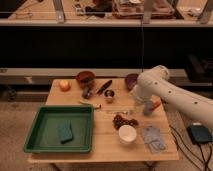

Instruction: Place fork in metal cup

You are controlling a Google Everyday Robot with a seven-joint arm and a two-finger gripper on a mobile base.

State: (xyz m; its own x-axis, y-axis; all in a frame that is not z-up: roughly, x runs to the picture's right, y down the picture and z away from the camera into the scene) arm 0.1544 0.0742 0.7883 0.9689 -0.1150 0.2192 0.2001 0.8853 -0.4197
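Note:
The fork [120,112] lies flat on the wooden table [100,150], a thin silver strip just behind a dark clump of food. The metal cup [109,94] stands upright a little behind and left of it, small and shiny. My gripper [142,106] hangs low over the table just right of the fork's right end, open, with nothing between its fingers. The white arm [165,90] bends in from the right.
A green tray [40,145] with a sponge [65,132] fills the front left. Also on the table: orange fruit [64,85], brown bowl [85,77], black-handled knife [104,86], purple bowl [131,80], pale-handled utensil [90,104], white bowl [127,134], grey packet [153,138].

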